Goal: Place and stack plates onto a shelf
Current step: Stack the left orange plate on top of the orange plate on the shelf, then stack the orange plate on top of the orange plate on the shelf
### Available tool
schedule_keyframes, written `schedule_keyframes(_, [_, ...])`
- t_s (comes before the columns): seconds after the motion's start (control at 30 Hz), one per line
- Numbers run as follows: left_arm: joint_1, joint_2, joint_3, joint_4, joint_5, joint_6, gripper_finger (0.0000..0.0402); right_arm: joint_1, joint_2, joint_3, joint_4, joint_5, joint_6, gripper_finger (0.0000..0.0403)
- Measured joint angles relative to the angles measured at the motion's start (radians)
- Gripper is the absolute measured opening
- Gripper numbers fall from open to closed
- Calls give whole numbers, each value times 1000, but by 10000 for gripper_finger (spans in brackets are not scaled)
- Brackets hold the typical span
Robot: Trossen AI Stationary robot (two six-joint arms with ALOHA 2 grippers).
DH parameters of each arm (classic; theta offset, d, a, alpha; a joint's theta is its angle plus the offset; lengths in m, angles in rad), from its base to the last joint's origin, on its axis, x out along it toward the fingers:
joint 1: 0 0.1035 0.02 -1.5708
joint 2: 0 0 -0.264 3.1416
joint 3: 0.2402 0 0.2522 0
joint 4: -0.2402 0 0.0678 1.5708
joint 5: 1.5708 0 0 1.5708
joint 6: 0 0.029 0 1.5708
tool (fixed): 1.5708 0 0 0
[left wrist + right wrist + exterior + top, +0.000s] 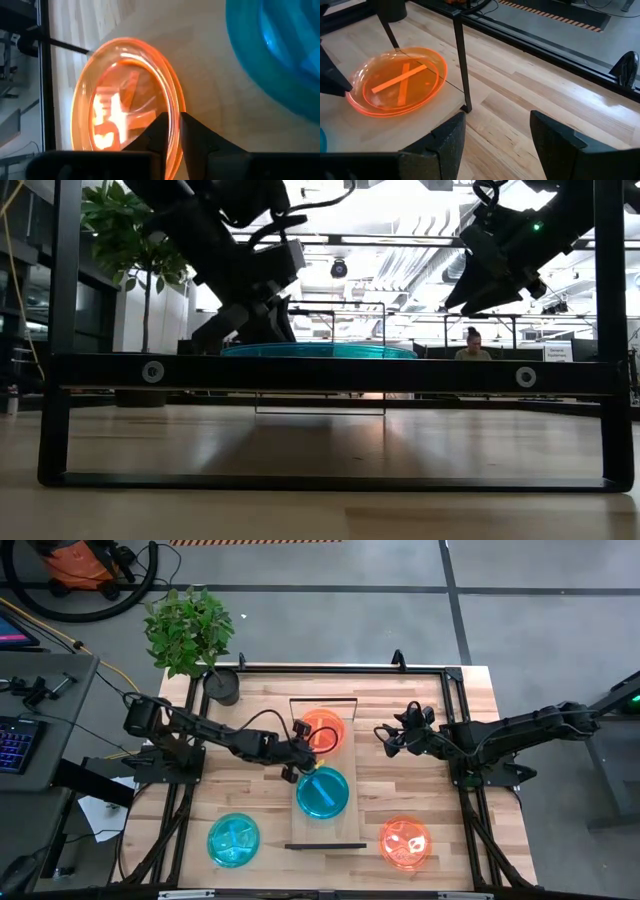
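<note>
On the shelf (305, 828), an orange plate (322, 727) glows see-through at the far end, and a blue plate (322, 792) sits near the middle. The left end effector (308, 747) pinches the orange plate's rim between its fingers (161, 131). The right end effector (388, 738) hangs over the tabletop (470, 700) beside the shelf, fingers apart. One more blue plate (233, 839) and one more orange plate (405, 842) lie on the tabletop.

Two orange plates (322, 729) (404, 842), two blue plates (322, 792) (233, 839)
</note>
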Motion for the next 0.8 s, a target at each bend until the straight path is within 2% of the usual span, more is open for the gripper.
schedule_keyframes(0.2, [-17, 0, 44, -29, -5, -4, 92, 0, 0, 0, 1, -2, 2, 204])
schedule_keyframes(0.3, [-26, 0, 99, -141, -49, -34, 116, 0, 0, 0, 1, -21, 0, 204])
schedule_keyframes(0.4, [-34, 0, 176, -303, -95, -132, 134, 0, 0, 0, 0, -61, -1, 204])
schedule_keyframes(0.47, [-34, -8, 205, -380, -69, -234, 141, 0, 0, 0, -13, -113, -1, 204])
schedule_keyframes(0.53, [-33, -42, 194, -395, 13, -324, 144, 0, 0, 0, -33, -171, 3, 204])
schedule_keyframes(0.67, [-33, -151, 59, -238, 175, -428, 143, 0, 0, 0, -67, -328, 9, 204])
schedule_keyframes(0.8, [-59, -311, -149, 89, 222, -500, 141, 22, 1, 0, -94, -461, 34, 204])
